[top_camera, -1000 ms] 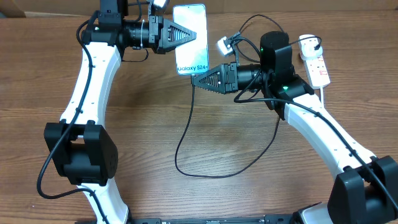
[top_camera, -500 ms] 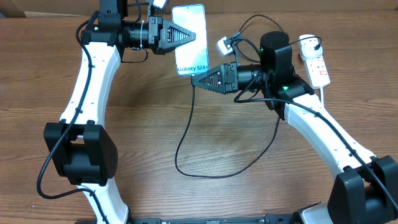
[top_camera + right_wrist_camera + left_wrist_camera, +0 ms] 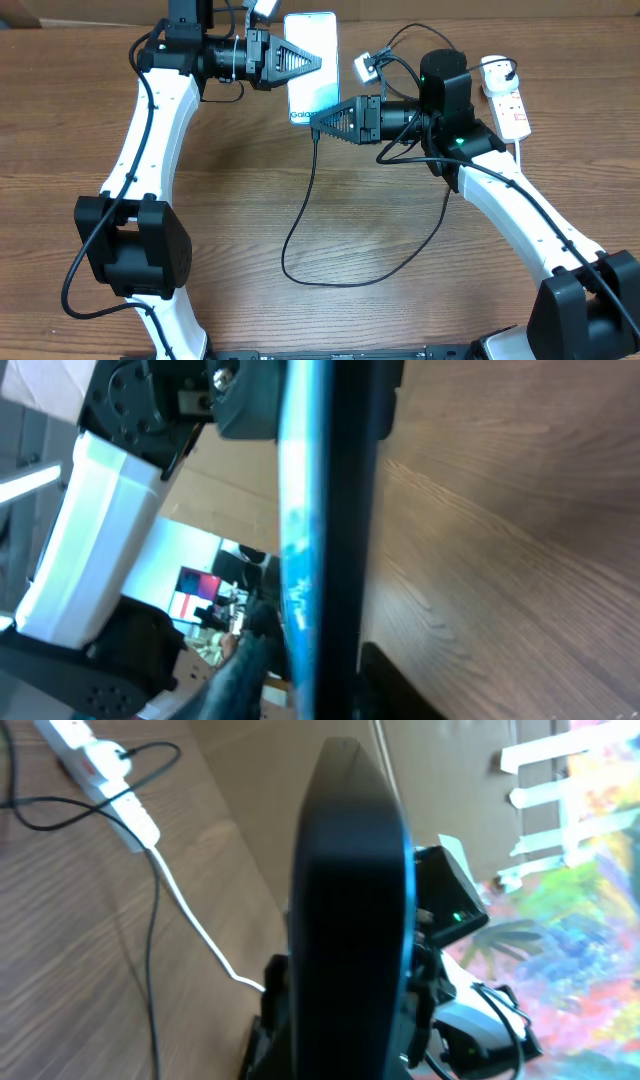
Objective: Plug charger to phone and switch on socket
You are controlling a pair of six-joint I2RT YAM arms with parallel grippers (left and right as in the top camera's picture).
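Observation:
The phone [image 3: 311, 40] is held up off the table with its light screen facing the overhead camera. My left gripper [image 3: 318, 62] is shut on its left side. In the left wrist view the phone [image 3: 350, 890] shows edge-on and dark, hiding the fingers [image 3: 340, 1045]. My right gripper [image 3: 318, 123] is at the phone's bottom edge, opening around the charger's connector, which is hidden. The black cable [image 3: 298, 215] hangs from its tip and loops across the table. In the right wrist view the phone's edge [image 3: 322, 510] stands between my fingertips [image 3: 320, 680]. The socket [image 3: 508, 105] lies at the far right.
The charger's plug [image 3: 497, 68] sits in the socket's far end, whose thick white cord [image 3: 195, 920] trails over the wood. The cable loop [image 3: 330, 280] lies mid-table in front of the arms. A small white block [image 3: 362, 67] is on the right arm.
The left gripper has carried the phone a little right and nearer. The right gripper is still at the phone's bottom edge and now covers part of its screen text.

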